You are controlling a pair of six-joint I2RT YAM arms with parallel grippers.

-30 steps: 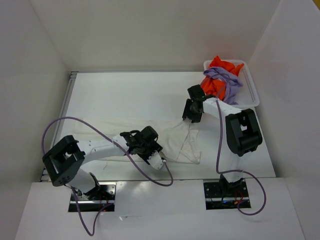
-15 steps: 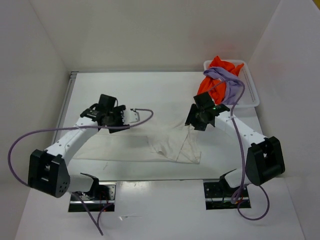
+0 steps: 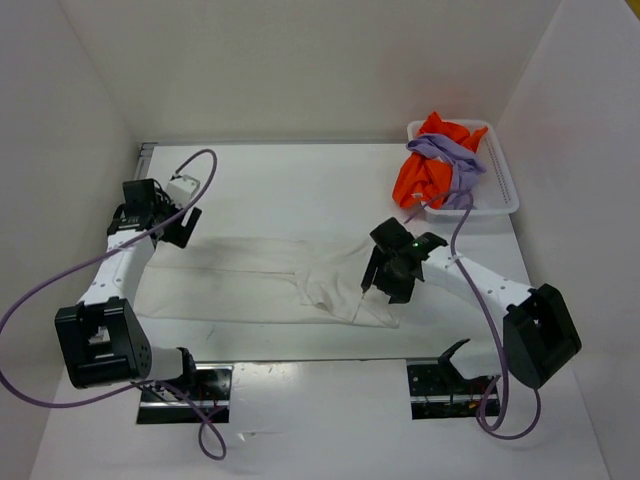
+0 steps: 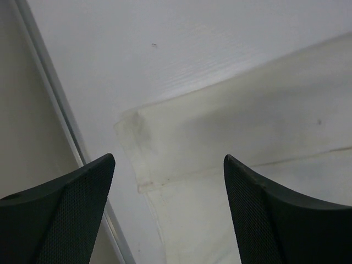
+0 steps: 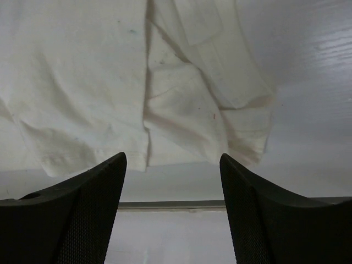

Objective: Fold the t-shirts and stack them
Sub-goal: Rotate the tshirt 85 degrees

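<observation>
A white t-shirt [image 3: 260,280] lies spread across the white table, rumpled at its right end. In the left wrist view its far-left corner [image 4: 165,143] lies between my open fingers. In the right wrist view its rumpled near end [image 5: 181,93] lies just beyond my open fingers. My left gripper [image 3: 160,222] is open and empty above the shirt's far-left corner. My right gripper [image 3: 385,278] is open and empty over the shirt's right end. Orange t-shirts [image 3: 425,170] and a purple one [image 3: 455,165] sit piled in the white basket [image 3: 505,185] at the back right.
The table's metal left rail [image 3: 135,195] runs beside my left gripper and shows in the left wrist view [image 4: 55,110]. White walls enclose the table at left, back and right. The table's near edge [image 5: 176,205] shows in the right wrist view.
My left gripper has swung from the shirt's near middle to its far-left corner. My right gripper has moved from the back toward the shirt's near right end. The shirt lies flatter.
</observation>
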